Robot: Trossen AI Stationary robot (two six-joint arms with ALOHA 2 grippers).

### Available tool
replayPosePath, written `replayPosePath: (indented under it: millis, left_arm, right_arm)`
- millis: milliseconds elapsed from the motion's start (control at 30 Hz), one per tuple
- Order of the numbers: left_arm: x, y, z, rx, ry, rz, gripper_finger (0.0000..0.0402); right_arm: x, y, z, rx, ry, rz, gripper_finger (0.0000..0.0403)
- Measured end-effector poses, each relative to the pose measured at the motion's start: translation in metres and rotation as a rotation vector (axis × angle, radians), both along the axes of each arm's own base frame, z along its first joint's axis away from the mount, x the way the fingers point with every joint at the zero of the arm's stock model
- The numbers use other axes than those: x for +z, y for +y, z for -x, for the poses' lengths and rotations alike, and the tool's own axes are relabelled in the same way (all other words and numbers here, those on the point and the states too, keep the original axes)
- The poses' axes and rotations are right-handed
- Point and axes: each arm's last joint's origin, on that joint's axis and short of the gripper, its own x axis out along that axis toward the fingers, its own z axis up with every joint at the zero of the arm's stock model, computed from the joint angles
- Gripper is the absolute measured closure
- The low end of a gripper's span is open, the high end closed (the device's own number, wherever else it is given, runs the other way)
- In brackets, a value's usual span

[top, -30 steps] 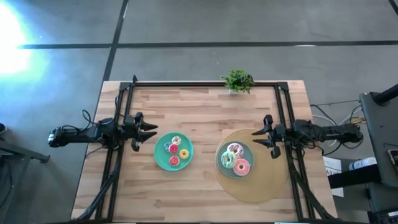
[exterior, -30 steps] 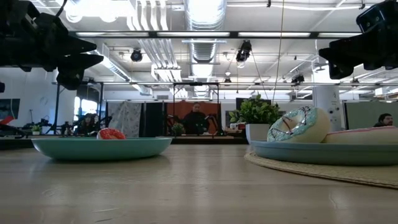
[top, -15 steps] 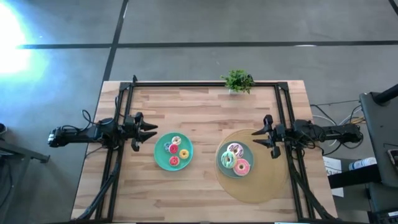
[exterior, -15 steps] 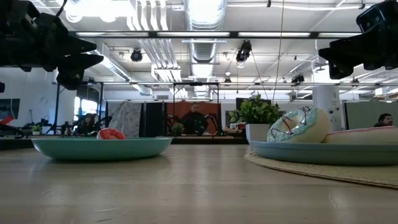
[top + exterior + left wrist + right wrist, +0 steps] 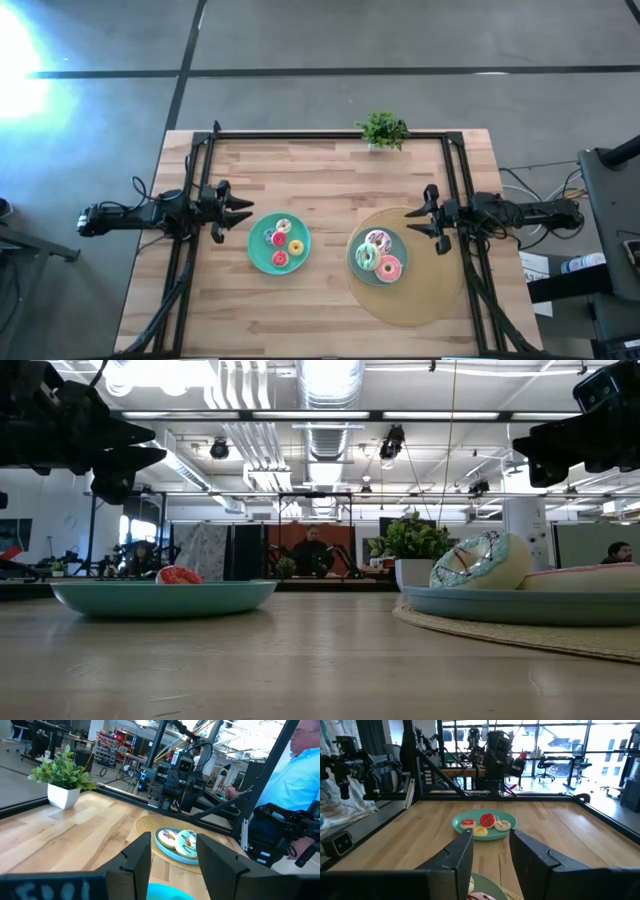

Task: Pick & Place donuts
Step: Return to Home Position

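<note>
as both arms hang at the desk [image 5: 320, 170] sides, the left gripper [image 5: 246, 214] and the right gripper [image 5: 410, 224] are spread and empty. the donuts [image 5: 279, 243] lie on the two teal plates [image 5: 256, 256]. a low swing could clip a plate rim, and then the leaning donut [image 5: 478, 560] might roll off.
</note>
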Motion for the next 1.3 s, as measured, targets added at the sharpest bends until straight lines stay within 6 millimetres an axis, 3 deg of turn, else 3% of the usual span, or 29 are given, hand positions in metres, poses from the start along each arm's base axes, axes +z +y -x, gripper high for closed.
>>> replayPosePath:
  millis: [1300]
  left_arm:
    - [0.0000,0.0000,0.0000,0.000,0.000,0.000,0.0271]
  right_arm:
    - [0.0000,0.0000,0.0000,0.000,0.000,0.000,0.0273]
